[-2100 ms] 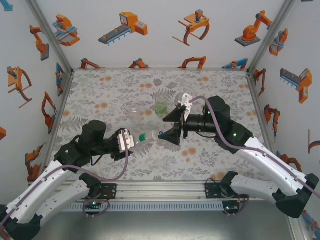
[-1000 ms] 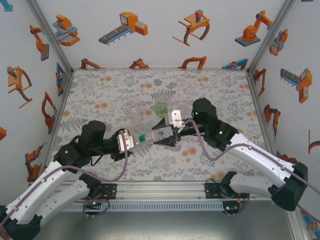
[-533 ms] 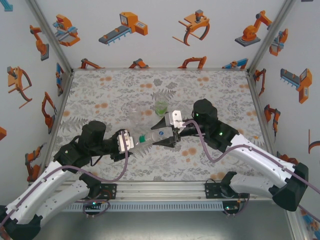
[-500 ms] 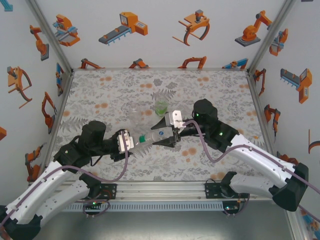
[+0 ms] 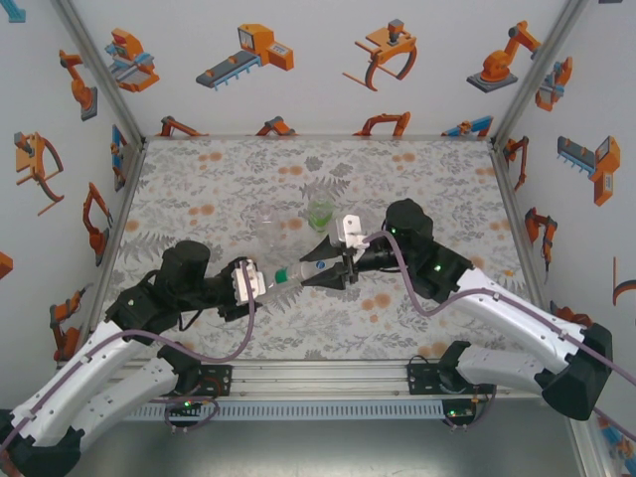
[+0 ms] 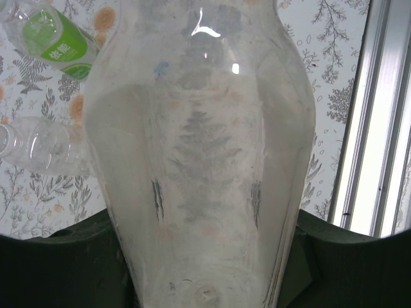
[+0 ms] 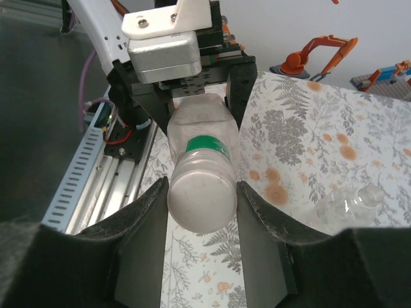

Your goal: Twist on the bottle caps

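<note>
White round plastic screw cap [image 7: 200, 202] seated on the mouth of a colourless see-through plastic bottle [image 7: 204, 131], with a green ring just under the cap, held tilted, cap end higher, above the middle of the grey floral-patterned table [image 5: 199, 179]. Pinched on both sides by the dark fingers [image 7: 146, 224] of the right gripper [image 5: 301, 272], pads touching the cap's rim. Clamped at the other end by the left gripper [image 5: 264, 278], closed around the bottle's body. Half a second ago the right jaws stood wider about the cap and the wrist was rolled a little differently; two seconds ago that gripper was drawn back from the bottle, off to the right. Left arm and bottle unchanged throughout. Just behind, a green-labelled see-through bottle [image 5: 319, 213], and left of it a second colourless bottle [image 5: 273, 227]. Bright green label [image 6: 54, 42] with white characters on the former in the left wrist view, too cut off to read; the same label visible from above as a green band. Cap face and finger contact plain from the right wrist; from above, two dark fingers on either side of the cap.
</note>
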### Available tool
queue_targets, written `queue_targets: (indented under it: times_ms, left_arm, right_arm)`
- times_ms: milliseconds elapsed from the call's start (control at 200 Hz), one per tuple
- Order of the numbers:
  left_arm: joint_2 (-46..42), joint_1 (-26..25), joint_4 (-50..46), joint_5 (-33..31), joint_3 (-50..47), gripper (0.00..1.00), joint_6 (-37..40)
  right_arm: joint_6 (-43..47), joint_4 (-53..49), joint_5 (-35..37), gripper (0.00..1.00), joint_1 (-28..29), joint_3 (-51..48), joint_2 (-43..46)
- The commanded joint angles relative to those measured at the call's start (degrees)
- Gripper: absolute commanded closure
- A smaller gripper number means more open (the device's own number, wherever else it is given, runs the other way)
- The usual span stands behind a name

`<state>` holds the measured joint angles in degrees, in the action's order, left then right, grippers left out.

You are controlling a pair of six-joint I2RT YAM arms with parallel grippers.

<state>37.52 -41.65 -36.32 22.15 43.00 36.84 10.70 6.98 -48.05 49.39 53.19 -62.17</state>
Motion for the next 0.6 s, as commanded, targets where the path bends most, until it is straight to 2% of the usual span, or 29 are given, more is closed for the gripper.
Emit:
queue_targets:
  times_ms: [0, 130, 325, 441, 596]
  left_arm:
    - [-0.8, -0.3, 0.1, 1.1, 0.1, 1.00, 1.5]
    - [-1.5, -0.3, 0.4, 0.7, 0.0, 1.00, 1.4]
    - [-2.8, -0.3, 1.4, -0.6, -0.2, 1.00, 0.9]
    - [-3.4, -0.3, 1.8, -1.4, -0.3, 1.00, 0.4]
    - [-4.1, -0.3, 2.2, -3.2, -0.4, 1.00, -0.1]
  right_arm:
    - [-14.7, 12.3, 2.2, 0.70, 0.7, -4.2, 0.1]
    - [-26.1, 20.3, 6.4, 0.77, 1.5, -7.3, -0.2]
    - [-39.8, 22.6, 20.8, 0.79, 4.6, -9.8, 0.5]
    - [-48.8, 20.9, 28.4, 0.79, 5.6, -10.3, 0.2]
    - [-61.8, 12.7, 36.4, 0.81, 6.0, -8.3, -0.8]
